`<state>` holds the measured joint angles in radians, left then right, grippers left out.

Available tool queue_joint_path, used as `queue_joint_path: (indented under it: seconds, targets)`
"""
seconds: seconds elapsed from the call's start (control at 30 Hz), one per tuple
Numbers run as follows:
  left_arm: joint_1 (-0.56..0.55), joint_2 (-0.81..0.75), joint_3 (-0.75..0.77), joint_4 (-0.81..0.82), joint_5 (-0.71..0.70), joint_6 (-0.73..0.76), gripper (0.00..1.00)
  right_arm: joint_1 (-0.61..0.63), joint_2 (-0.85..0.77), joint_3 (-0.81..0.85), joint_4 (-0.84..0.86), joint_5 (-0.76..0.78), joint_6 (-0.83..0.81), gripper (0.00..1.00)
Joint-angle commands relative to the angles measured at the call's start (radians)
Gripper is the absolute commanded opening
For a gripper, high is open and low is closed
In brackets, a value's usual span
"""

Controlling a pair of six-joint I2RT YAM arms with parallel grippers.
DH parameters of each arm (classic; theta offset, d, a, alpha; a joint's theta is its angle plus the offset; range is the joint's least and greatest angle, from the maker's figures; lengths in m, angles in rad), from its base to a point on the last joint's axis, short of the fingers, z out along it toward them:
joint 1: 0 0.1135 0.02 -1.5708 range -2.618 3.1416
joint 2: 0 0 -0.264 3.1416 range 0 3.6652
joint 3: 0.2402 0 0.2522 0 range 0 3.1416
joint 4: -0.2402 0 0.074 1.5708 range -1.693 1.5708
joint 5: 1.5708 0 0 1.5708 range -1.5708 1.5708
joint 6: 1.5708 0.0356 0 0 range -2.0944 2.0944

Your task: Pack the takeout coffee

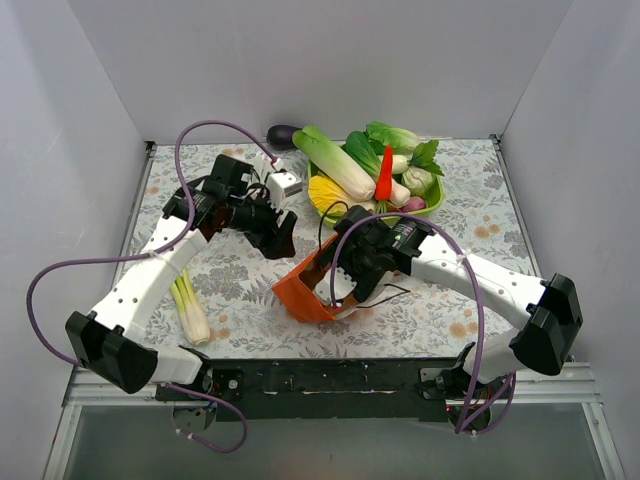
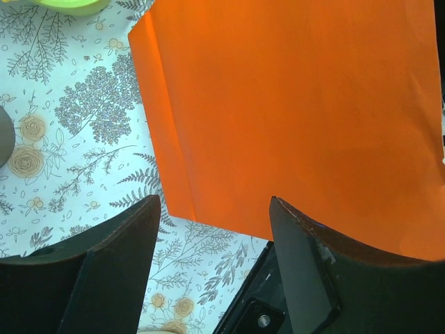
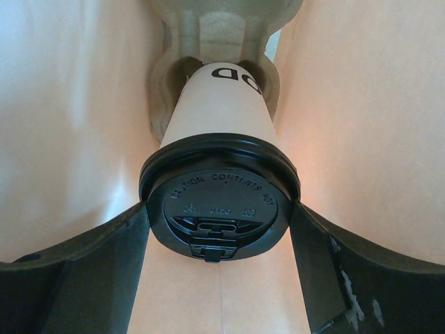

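While only my right wrist view sees inside the orange bag (image 1: 308,288), my right gripper (image 3: 220,229) clamps the coffee cup (image 3: 221,118) there, seated in the pulp tray (image 3: 215,35); my left gripper (image 2: 215,223) stands open, empty, beside the bag.

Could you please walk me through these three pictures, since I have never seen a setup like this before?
These are two white robot arms on a table with a floral cloth.

The overhead view shows both arms. The other two come from cameras on the wrists, so the dark shapes at the bottom of each are that arm's own fingers.

The right gripper reaches into an orange paper bag. Its fingers sit on either side of the black lid of the takeout coffee, which stands in a brown pulp tray inside the bag. They grip the cup by the lid.

The left gripper is open beside the bag.

Also there: a green bowl of toy vegetables, a leek, an eggplant.
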<state>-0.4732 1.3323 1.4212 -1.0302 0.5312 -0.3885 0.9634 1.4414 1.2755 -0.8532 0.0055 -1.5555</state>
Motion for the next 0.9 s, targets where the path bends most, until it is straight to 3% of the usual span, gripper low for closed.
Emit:
queue_joint_path:
  seconds: [0.0, 0.13, 0.4, 0.57, 0.63, 0.7, 0.87]
  targets:
    - [0.004, -0.002, 0.051, -0.028, 0.0, 0.011, 0.64, 0.0, 0.013, 0.036, 0.017, 0.011, 0.005, 0.01]
    - [0.005, -0.005, 0.082, -0.071, 0.061, 0.056, 0.64, -0.009, 0.022, 0.05, 0.005, 0.014, 0.041, 0.01]
    - [0.013, -0.113, -0.042, -0.048, 0.02, 0.094, 0.66, -0.009, 0.071, 0.074, -0.015, 0.01, 0.133, 0.01]
    - [0.108, -0.127, -0.016, -0.096, -0.072, 0.295, 0.66, 0.001, 0.175, 0.209, -0.085, 0.001, 0.282, 0.01]
    - [0.207, -0.122, -0.007, -0.073, -0.08, 0.348, 0.66, 0.008, 0.212, 0.292, -0.143, -0.032, 0.363, 0.01]
    - [0.27, -0.098, 0.018, -0.073, -0.054, 0.355, 0.66, 0.018, 0.263, 0.337, -0.188, -0.041, 0.409, 0.01]
    - [0.286, -0.104, 0.021, -0.033, 0.03, 0.286, 0.65, 0.018, 0.266, 0.349, -0.212, -0.018, 0.442, 0.01]
